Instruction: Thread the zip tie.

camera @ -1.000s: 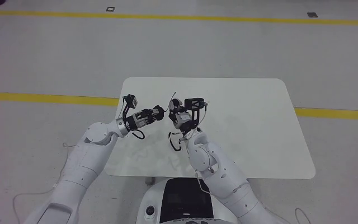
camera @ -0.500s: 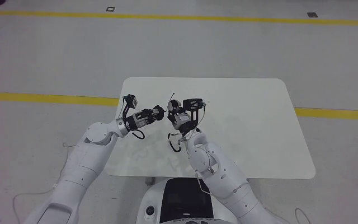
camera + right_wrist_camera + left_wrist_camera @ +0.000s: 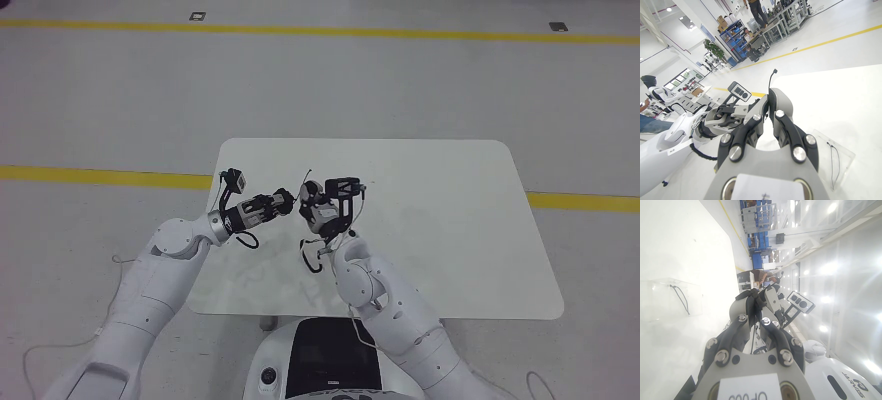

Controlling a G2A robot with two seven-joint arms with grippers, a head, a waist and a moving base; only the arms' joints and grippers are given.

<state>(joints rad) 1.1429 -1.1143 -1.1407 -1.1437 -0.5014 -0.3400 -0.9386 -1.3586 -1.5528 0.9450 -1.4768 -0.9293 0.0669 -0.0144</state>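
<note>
Above the bench (image 3: 450,230), my right pincer (image 3: 769,98) pinches the zip tie (image 3: 770,83), head end poking past its tips; my left pincer (image 3: 754,296), drawn narrow, sits close against it.

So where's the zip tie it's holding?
The zip tie is pinched in the right claw, poking out above the white table, beside the left claw.

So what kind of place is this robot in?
Probably a robot workshop or lab in a big hall. There are yellow floor lines, blue storage shelves full of bins beside workbenches, and another white robot standing farther off.
</note>
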